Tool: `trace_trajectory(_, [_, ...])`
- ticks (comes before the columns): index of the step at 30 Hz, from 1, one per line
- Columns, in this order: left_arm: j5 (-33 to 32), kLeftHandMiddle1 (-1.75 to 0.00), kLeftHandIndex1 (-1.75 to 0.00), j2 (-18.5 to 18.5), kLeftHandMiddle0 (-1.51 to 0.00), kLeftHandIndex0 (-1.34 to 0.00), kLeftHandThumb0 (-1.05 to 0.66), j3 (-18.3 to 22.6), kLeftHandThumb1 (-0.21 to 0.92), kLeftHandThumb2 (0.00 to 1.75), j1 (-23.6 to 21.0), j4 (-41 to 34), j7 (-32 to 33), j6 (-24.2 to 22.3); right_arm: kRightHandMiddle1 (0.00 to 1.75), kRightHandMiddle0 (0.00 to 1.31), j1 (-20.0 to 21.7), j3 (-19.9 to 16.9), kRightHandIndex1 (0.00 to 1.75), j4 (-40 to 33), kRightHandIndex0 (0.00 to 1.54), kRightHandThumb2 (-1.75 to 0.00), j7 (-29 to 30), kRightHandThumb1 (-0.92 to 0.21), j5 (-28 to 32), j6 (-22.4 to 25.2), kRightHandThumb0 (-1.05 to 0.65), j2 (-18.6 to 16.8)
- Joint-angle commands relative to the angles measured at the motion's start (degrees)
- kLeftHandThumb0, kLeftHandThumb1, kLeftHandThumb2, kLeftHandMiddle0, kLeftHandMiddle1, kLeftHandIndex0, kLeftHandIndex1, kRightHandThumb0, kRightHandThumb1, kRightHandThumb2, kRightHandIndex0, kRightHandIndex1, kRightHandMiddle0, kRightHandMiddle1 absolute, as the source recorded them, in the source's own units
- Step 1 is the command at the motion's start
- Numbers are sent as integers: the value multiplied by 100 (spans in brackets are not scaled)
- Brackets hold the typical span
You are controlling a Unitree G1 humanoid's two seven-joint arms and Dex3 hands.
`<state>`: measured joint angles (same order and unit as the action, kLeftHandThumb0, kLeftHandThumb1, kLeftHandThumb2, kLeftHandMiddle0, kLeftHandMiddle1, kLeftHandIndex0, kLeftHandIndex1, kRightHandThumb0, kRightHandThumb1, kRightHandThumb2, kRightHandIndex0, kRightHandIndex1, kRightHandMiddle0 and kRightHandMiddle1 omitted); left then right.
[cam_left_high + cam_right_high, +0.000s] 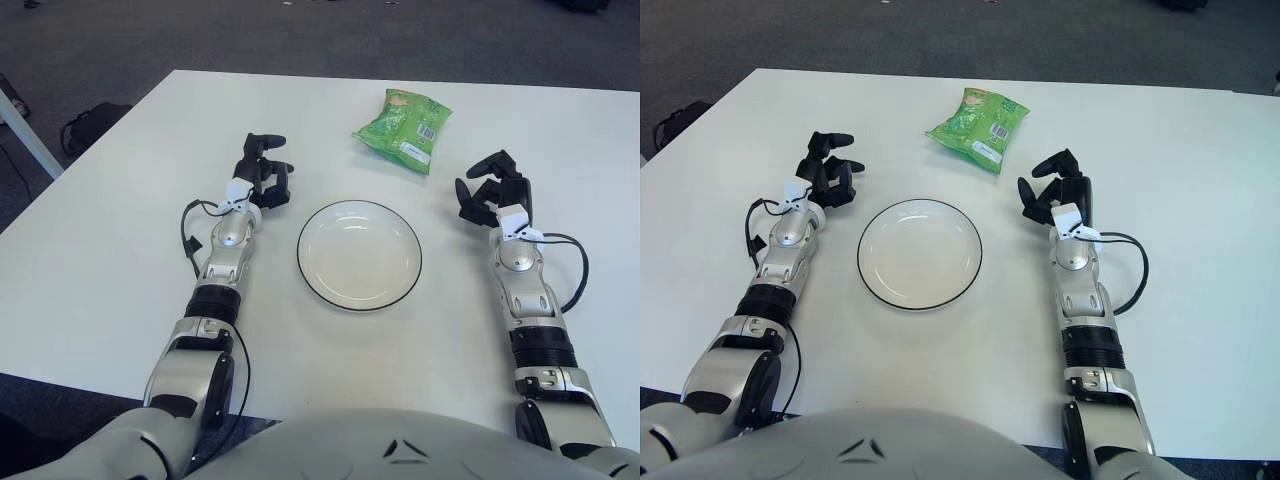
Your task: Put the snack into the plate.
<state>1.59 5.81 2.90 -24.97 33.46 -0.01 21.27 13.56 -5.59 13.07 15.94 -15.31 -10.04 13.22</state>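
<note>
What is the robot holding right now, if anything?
Nothing. The left robot hand and right robot hand rest empty on the table, either side of the plate; the snack bag lies untouched beyond it.

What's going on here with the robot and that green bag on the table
Nothing has been picked up yet. The green snack bag lies on the white table, beyond the empty plate and apart from it. The left hand rests to the left of the plate and the right hand to its right, both open and holding nothing. The right hand is nearer the bag.
</note>
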Motion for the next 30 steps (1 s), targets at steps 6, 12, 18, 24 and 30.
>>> trace_trajectory(6, [121, -122, -135, -34, -45, -9, -34, -47, 59, 108, 350, 161, 87, 26, 175, 38, 405, 97, 165, 593, 86, -93, 675, -62, -511, -837, -39, 200])
trace_trajectory(12, [129, -122, -136, -38, -43, -9, -35, -53, 59, 107, 343, 190, 84, 26, 175, 35, 914, 269, 169, 997, 80, -87, 1160, -67, -1053, -1136, -38, 415])
trace_trajectory(18, [217, -121, -137, -27, -42, -11, -38, -94, 60, 106, 360, 188, 153, 40, 174, 28, 1339, 581, 172, 1258, 62, -106, 1392, -53, -1638, -1162, -13, 691])
trace_trajectory(24, [239, -122, -139, -27, -43, -13, -40, -104, 60, 103, 360, 219, 186, 54, 174, 12, 1875, 992, 158, 1628, 38, -67, 1228, -80, -2095, -1058, -2, 1028])
trace_trajectory(30, [207, -125, -141, -42, -45, -15, -40, -104, 60, 102, 372, 199, 171, 34, 139, 4, 2248, 1373, 126, 1882, 22, -61, 1107, -89, -2555, -885, -52, 1348])
